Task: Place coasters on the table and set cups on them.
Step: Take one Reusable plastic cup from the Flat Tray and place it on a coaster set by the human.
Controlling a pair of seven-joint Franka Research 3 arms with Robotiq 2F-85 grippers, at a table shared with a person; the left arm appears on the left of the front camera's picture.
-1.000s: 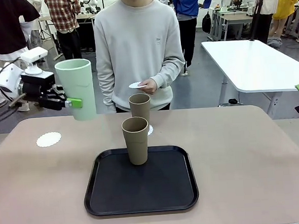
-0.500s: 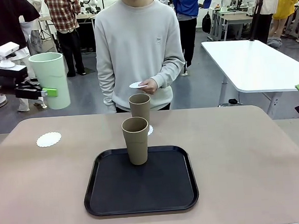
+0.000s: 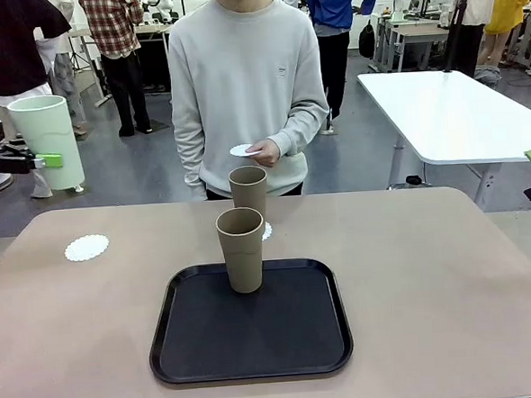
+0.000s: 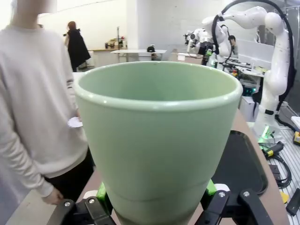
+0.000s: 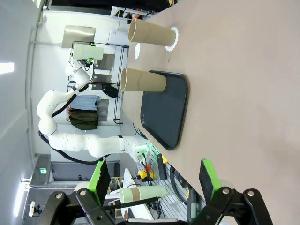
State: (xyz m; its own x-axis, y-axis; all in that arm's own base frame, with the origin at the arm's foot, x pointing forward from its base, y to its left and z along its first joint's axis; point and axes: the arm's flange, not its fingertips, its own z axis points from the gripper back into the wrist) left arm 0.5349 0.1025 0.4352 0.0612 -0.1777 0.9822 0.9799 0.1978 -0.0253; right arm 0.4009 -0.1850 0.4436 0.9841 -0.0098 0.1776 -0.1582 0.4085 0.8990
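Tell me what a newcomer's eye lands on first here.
The mint green cup, gripped in the left tool, hangs high at the far left of the front view. In the middle, one brown cup stands on the black tray, and behind it the person's hand holds a coaster.
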